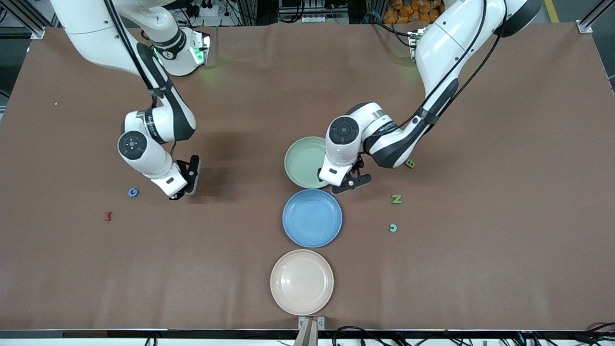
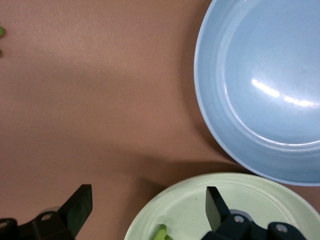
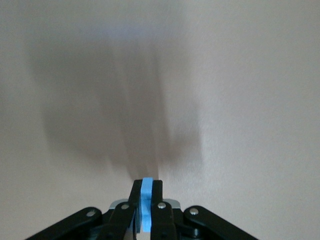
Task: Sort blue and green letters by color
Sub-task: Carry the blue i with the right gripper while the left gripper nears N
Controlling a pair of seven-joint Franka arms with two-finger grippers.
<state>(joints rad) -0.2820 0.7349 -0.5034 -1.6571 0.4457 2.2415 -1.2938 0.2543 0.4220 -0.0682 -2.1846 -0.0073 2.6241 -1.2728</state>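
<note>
The right claw (image 3: 146,200) is clamped on a blue letter (image 3: 146,202), above bare bench (image 1: 240,269) near a loose blue letter (image 1: 133,192). The left claw (image 2: 147,202) stands spread over the green plate (image 2: 200,195), where a green letter (image 2: 161,232) lies between its fingers.

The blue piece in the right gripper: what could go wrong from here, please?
1. The right gripper pinches the blue piece by a thin edge; it may slip out before the blue plate.
2. The left gripper, open, hovers at the green plate rim, beside the blue plate; the arms could collide there.
3. A green piece already lies in the green plate; a careless drop could land the blue piece there.
</note>
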